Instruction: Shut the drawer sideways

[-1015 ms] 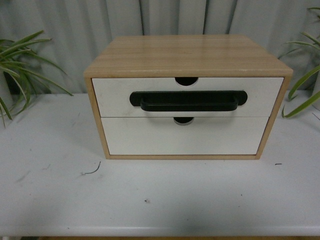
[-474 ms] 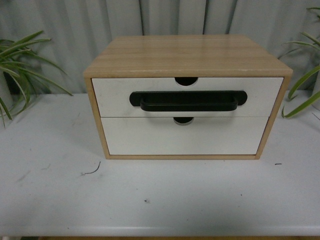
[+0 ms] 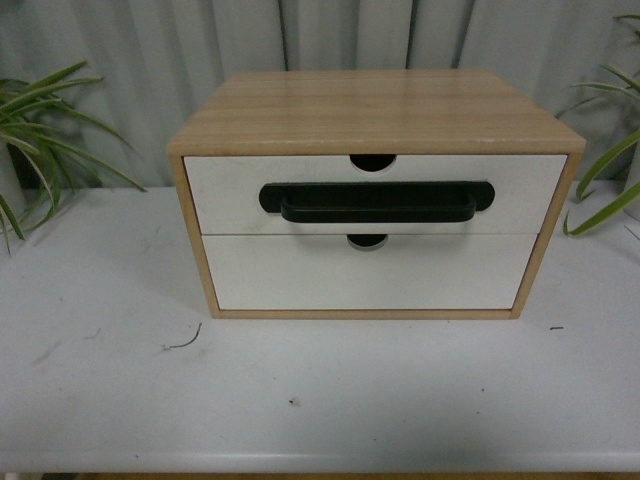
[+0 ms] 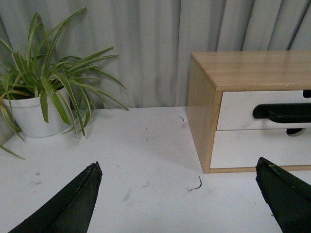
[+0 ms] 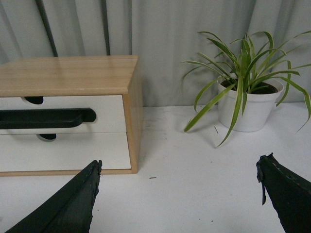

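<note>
The drawer (image 3: 230, 195) is the upper one in a light wood cabinet (image 3: 370, 110). It has a white front, a long black bar handle (image 3: 377, 203) and a semicircular notch (image 3: 372, 161) in its top edge. Its front looks level with the cabinet's front. Neither arm shows in the front view. My left gripper (image 4: 177, 164) is open over the table, left of the cabinet, with the drawer (image 4: 238, 109) ahead of it. My right gripper (image 5: 180, 160) is open on the cabinet's right side, with the drawer (image 5: 109, 104) ahead. Both hold nothing.
A handle-less white lower drawer (image 3: 370, 275) sits under the handled one. The cabinet stands on a white table (image 3: 320, 400). Potted spider plants stand at the left (image 4: 43, 92) and the right (image 5: 245, 82) of the cabinet. A grey curtain hangs behind.
</note>
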Available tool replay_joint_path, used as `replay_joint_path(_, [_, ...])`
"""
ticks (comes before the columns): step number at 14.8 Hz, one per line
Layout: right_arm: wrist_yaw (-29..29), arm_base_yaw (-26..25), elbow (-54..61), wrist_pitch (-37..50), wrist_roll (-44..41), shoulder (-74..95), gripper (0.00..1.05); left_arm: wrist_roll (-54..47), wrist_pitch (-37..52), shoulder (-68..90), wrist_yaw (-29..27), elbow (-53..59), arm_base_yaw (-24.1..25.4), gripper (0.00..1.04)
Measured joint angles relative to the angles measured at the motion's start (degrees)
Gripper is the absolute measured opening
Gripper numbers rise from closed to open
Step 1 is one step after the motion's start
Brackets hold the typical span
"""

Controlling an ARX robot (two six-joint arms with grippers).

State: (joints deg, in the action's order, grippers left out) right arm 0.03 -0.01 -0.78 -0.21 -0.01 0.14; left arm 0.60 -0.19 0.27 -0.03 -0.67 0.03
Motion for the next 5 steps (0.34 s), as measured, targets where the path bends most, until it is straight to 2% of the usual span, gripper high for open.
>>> replay_joint_path(5, [0.0, 0.0, 0.0, 0.0, 0.0, 0.0, 0.98, 0.0, 0.0, 0.0, 0.0, 0.0, 0.0, 0.98])
